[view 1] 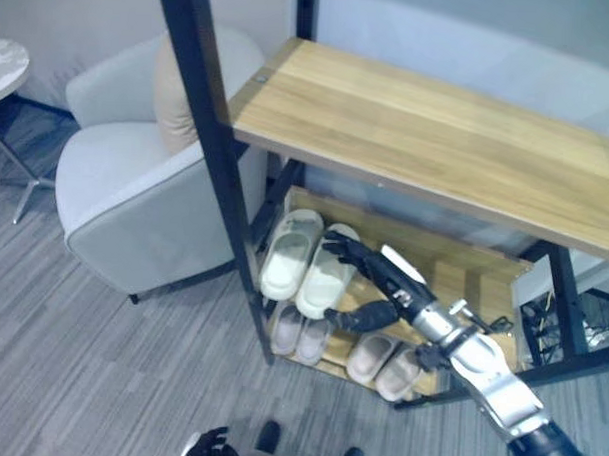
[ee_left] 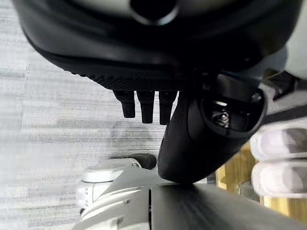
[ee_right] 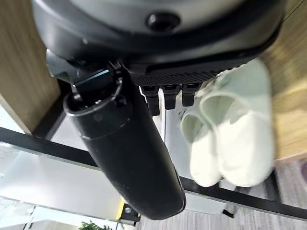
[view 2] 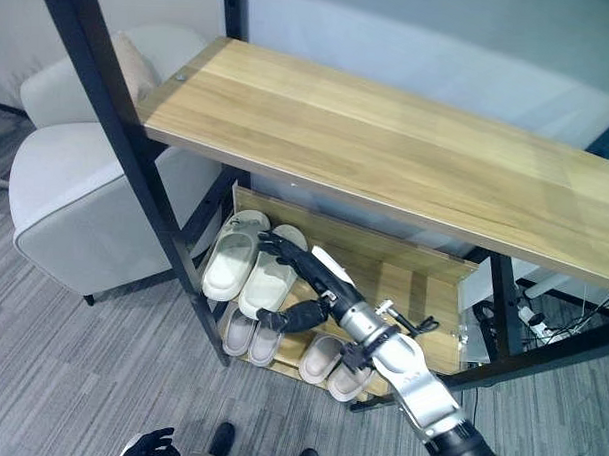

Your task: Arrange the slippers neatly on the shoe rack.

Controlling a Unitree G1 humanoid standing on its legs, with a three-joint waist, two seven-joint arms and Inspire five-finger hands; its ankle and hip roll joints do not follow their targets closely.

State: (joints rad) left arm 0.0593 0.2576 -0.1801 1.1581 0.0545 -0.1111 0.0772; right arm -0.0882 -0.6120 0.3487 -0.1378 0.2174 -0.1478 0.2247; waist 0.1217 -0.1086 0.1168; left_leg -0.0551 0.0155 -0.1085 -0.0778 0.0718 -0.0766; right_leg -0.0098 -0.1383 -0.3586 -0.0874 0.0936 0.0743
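Shoe rack (view 1: pixel 428 117): black metal frame, light wood shelves. Broad top shelf, a middle shelf below it, a lower shelf nearest the floor.

Large pale slippers (view 1: pixel 305 258): a pair, off-white, chunky open-toe slides with thick soles. They lie side by side and touching at the left end of the middle shelf, soles down. Long axes parallel, running near to far; which end is toe cannot be told for certain.

Small pinkish slippers (view 1: pixel 299 334) on the lower shelf, directly under the large pair, same near-far lie. A second beige pair (view 1: pixel 385 363) sits to their right on the same shelf, angled slightly.

Right robot hand (view 1: pixel 368 275) is reached in over the middle shelf, just right of the large pair. Fingers extended and loose, tips at the right slipper's edge, thumb hanging below; nothing gripped.

Left robot hand (view 1: pixel 209 448) is low at the near edge above the floor, fingers extended, holding nothing.

Grey armchair (view 1: pixel 136 192) with a tan cushion (view 1: pixel 174 98) stands left of the rack on grey carpet (view 1: pixel 79 370).
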